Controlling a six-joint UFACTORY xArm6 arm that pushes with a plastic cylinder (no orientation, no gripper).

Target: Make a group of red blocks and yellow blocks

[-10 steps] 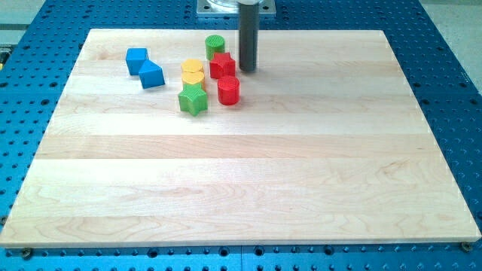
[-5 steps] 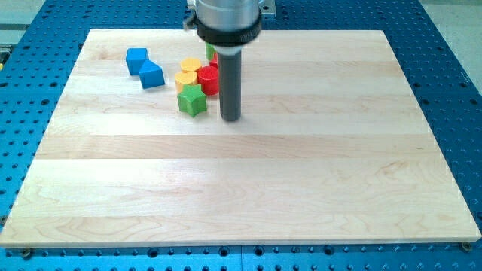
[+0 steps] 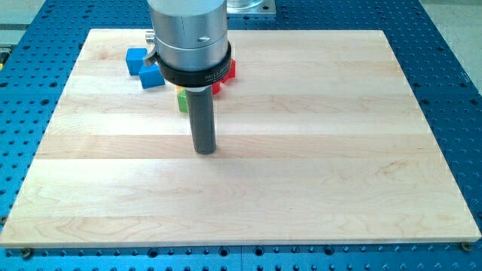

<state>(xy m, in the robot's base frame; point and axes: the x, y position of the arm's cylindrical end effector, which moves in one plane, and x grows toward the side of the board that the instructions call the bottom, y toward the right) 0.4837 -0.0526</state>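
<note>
Camera view is showing the arm's metal housing [image 3: 188, 41] hanging over the upper-left part of the wooden board [image 3: 316, 150] and hiding most of the block cluster. The rod ends in my tip [image 3: 204, 150], which is resting on bare wood toward the view's bottom of the cluster, touching no block; being a plain rod, it is neither clenching nor grasping anything. Of the task's things, only slivers are showing: a red block [image 3: 228, 69] is peeking out at the housing's right edge, with more red just under the housing's lower rim, and a thin yellow edge [image 3: 179, 93] is sitting directly above a green block [image 3: 182, 102] at the rod's left. Their shapes cannot be made out. Judging from this, the reds and yellows are already lying close together beneath the housing, so the step in hand probably calls for short, gentle nudges from outside the cluster inward, approaching so that the green piece is not being shoved deeper among them. Counting what is visible: 2 blue blocks, 1 blue cube [image 3: 135, 59] and 1 blue block [image 3: 151, 76] just beside it toward the view's lower right; 1 green; at least 1 red; at least 1 yellow. Any others are being hidden.
</note>
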